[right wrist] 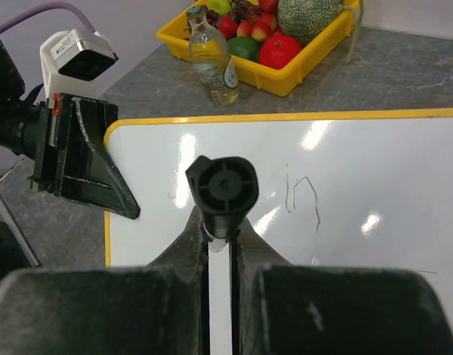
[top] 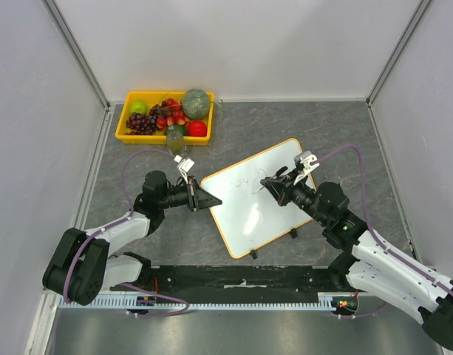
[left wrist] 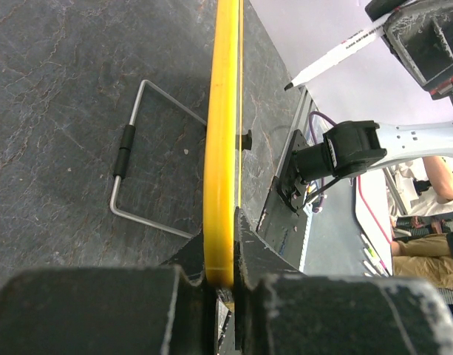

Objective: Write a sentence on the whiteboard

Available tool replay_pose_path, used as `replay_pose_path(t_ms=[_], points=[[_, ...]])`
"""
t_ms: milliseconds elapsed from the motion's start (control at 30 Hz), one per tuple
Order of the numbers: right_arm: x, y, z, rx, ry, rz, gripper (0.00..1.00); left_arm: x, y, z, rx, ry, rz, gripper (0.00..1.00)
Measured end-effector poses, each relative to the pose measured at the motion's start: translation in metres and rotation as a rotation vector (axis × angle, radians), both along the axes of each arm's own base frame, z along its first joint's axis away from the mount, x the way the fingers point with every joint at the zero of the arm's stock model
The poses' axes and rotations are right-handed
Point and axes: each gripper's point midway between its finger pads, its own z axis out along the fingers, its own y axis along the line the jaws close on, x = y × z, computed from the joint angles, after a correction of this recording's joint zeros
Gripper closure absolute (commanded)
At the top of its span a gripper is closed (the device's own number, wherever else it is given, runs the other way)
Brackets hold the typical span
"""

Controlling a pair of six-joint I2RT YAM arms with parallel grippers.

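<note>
We write with the right gripper (right wrist: 219, 240), which is clamped on the marker (right wrist: 223, 185). The left gripper (left wrist: 220, 285) pinches the yellow frame of the board (top: 248, 218) at its left edge. The board sits mid-table, turned diagonally between the two arms. Of the sentence (right wrist: 301, 198) we can read only "in" in the right wrist view; any strokes to its left are too faint to make out.

For the step in hand:
- Hold the left pinch firm so the board cannot slide.
- Set the tip square to the surface.
- Press lightly.
- Begin the next word just right of "in", on the same line
</note>
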Motion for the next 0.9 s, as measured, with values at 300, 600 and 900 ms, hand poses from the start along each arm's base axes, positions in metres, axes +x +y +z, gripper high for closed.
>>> replay_pose_path(t_ms=[300, 600, 900], points=[[-0.035, 0.026, 0.011, -0.01, -0.062, 0.088, 1.0, 0.0, 0.0, 0.0, 0.0, 0.0, 0.0, 0.98], [-0.043, 0.051, -0.025, -0.104, -0.045, 0.051, 1.0, 0.0, 0.0, 0.0, -0.001, -0.001, 0.0, 0.98], [-0.033, 0.051, -0.019, -0.077, -0.069, -0.023, 1.0, 0.0, 0.0, 0.0, -0.001, -0.002, -0.001, 0.98]])
